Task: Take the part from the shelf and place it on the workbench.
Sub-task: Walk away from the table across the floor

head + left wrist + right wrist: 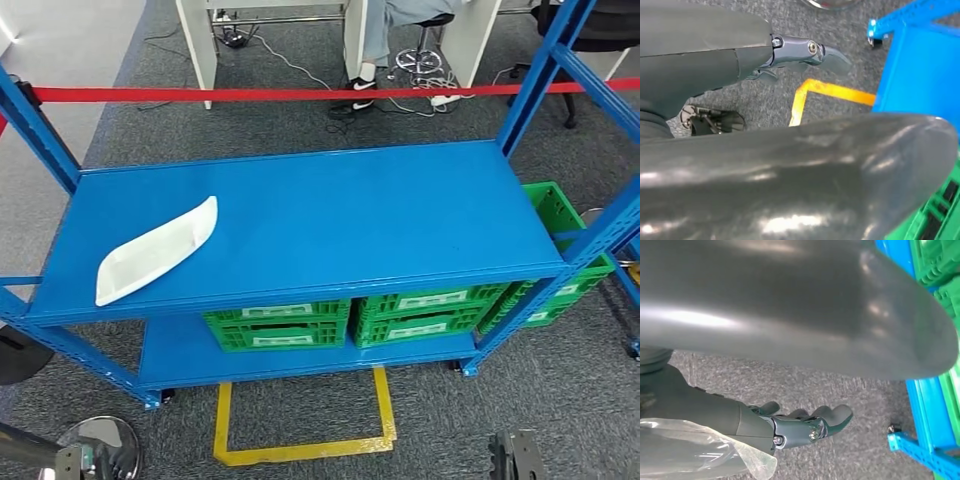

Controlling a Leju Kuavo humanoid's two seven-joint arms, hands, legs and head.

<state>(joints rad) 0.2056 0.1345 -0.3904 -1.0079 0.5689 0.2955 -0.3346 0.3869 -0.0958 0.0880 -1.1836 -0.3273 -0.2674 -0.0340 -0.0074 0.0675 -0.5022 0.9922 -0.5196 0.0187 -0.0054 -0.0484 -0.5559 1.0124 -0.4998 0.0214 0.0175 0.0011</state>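
Grey carpet lies under both hanging arms. The left hand [806, 52] and right hand [806, 427] hold nothing, fingers seemingly loosely apart. Past the yellow floor mark [302, 445], the white part [155, 250] lies untouched on the blue shelf [362, 215], near its left front edge, with open room around it.

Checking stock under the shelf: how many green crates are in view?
At least 6. Two stacks of two sit side by side on the lower shelf board, one left and one right of centre; more stand stacked at the rack's right end. More may be hidden behind them.
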